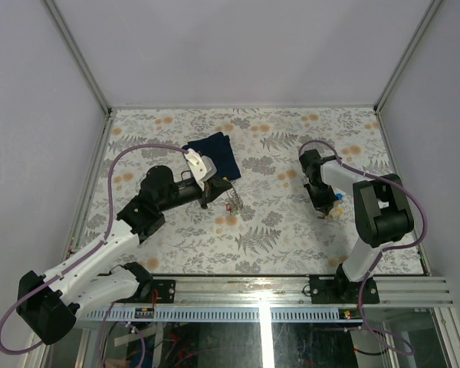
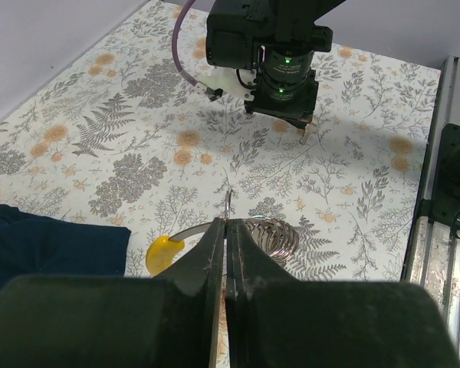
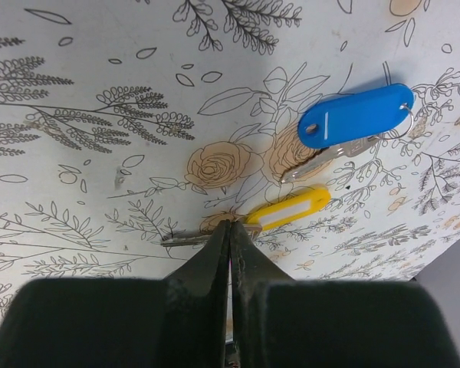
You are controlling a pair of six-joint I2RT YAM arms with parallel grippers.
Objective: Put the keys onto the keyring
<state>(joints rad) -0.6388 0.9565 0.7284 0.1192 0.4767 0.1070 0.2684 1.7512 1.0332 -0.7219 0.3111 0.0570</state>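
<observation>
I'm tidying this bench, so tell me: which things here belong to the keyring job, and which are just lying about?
For the job:
- keyring
- yellow-tagged key
- blue-tagged key
- another yellow tag beside the ring

Lying about:
- dark blue cloth

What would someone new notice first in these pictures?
The bright blue plastic-tagged key lies at right on the flowered tabletop, beside the yellow-tagged key under the shut right gripper. At table centre, the left gripper is shut on the thin silvery wire keyring, near a dark navy folded cloth.
</observation>
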